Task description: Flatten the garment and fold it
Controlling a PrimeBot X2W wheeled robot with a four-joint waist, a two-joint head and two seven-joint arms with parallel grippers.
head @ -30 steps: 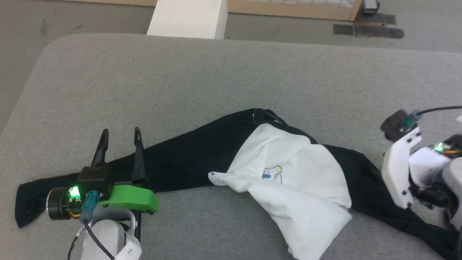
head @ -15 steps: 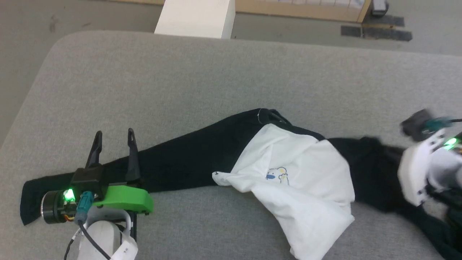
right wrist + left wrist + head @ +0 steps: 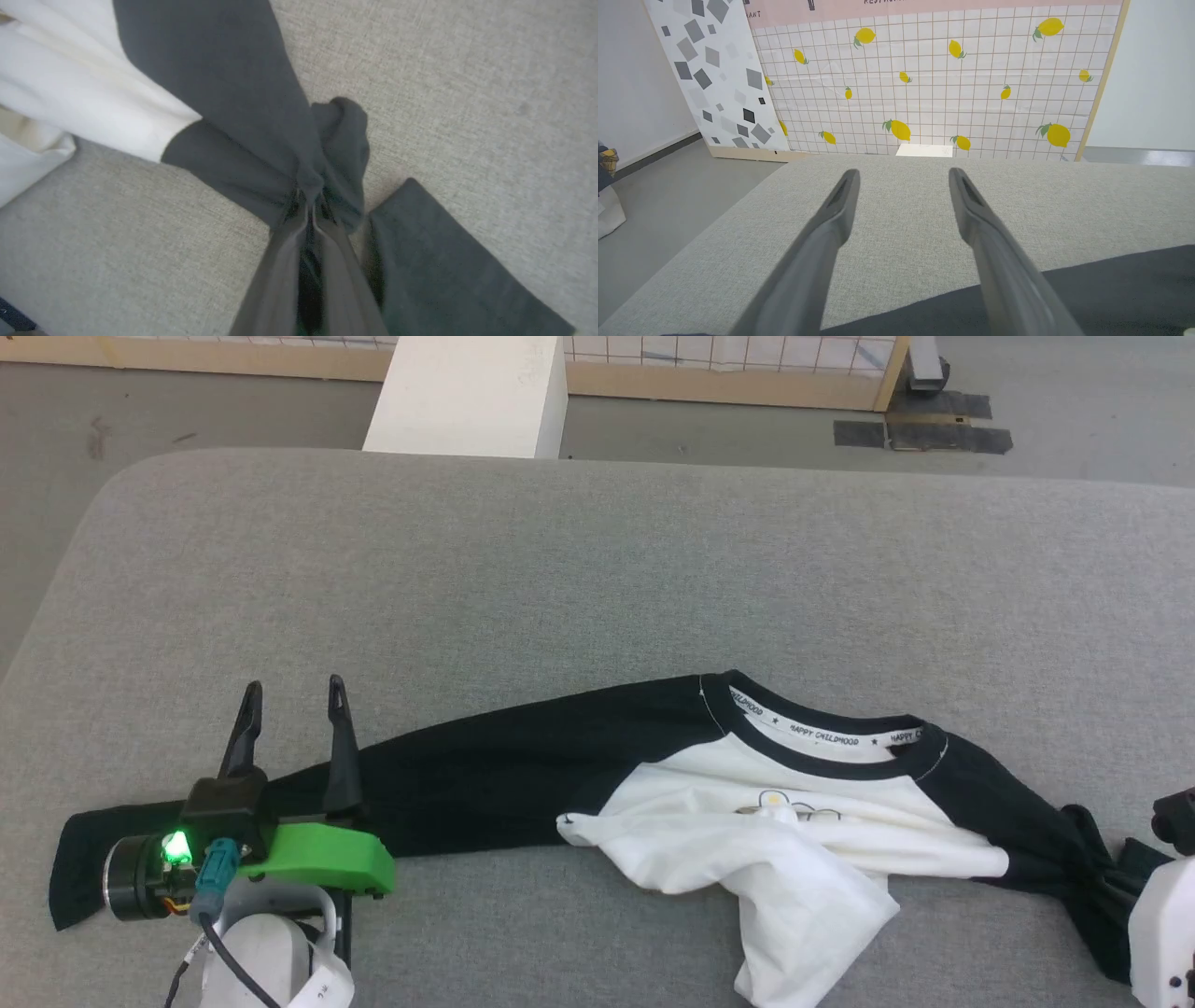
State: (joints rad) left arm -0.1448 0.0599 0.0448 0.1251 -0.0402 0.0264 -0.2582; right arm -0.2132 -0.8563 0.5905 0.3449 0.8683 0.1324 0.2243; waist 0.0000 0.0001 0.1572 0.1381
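Note:
The garment [image 3: 822,821], a white shirt with black sleeves, lies stretched sideways across the grey table [image 3: 597,569], its collar facing away and the white body bunched and folded at the front. My left gripper [image 3: 294,689] stands open over the left sleeve, which passes under its fingers; the left wrist view shows that left gripper [image 3: 903,175] open above the table, with black sleeve cloth [image 3: 1111,289] below it. In the right wrist view my right gripper [image 3: 306,203] is shut on a gathered bunch of the right black sleeve [image 3: 243,70]. The right arm's white wrist housing [image 3: 1162,933] sits at the lower right.
A white block [image 3: 467,392] stands on the floor just past the table's far edge. Behind it is a lemon-patterned grid panel [image 3: 924,84] in a wooden frame. The table's rounded left corner [image 3: 103,513] drops to grey floor.
My right gripper has shut on the right sleeve and drawn it to the right and nearer. The shirt has stretched out and its collar now shows. The left gripper stays open in place.

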